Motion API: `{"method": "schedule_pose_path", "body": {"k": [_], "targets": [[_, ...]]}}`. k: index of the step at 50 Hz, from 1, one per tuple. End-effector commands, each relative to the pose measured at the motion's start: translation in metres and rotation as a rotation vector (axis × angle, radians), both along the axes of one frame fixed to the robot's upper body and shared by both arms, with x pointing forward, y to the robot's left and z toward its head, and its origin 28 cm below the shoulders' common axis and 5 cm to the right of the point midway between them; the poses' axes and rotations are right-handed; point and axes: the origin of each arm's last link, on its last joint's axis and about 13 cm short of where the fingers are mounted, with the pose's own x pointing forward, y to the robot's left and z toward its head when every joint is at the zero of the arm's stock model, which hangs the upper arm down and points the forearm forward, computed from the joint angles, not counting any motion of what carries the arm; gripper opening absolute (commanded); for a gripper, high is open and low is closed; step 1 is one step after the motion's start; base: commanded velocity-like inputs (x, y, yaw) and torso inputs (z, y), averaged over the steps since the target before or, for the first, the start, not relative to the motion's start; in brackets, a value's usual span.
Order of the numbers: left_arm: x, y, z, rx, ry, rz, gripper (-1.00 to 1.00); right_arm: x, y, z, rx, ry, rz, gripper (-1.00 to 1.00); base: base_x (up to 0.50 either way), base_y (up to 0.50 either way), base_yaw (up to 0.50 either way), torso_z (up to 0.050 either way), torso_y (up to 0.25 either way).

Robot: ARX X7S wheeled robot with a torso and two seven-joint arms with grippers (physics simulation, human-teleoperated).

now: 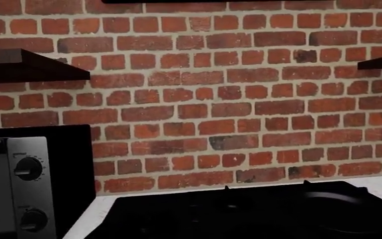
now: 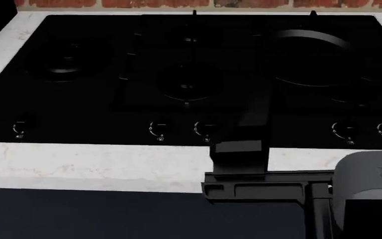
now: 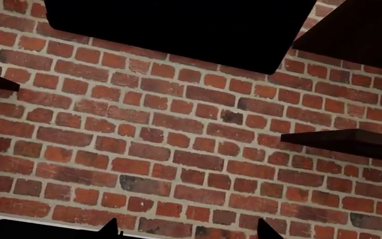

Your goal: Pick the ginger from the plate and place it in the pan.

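Black pan (image 2: 310, 57) with grey-glinting rim seen on black stove (image 2: 111, 99) at 1 o'clock, handle pointing toward 4, white tabletop (image 2: 78, 162) in front, brick wall (image 1: 244, 99) behind, toaster oven (image 1: 25, 184) at left, tool states cannot be told.
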Motion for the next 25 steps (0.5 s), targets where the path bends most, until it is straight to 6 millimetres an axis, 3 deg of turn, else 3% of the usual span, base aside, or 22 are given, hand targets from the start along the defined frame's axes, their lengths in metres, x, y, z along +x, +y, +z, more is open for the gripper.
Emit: {"method": "schedule_pose_path", "body": {"k": [1,25], "targets": [[0.0000,0.0008,0.0005,-0.005,0.001,0.002,1.00,-0.0012,-0.0007,0.0012,0.000,-0.012,-0.004,1.00,0.04,-0.38,0.00,0.000,0.000],[-0.0009,0.0028,0.0006,-0.021,-0.007,0.016,1.00,-0.0040,-0.0026,0.0018,-0.009,-0.014,-0.015,1.00,0.05,-0.38,0.00,0.000,0.000]]}}
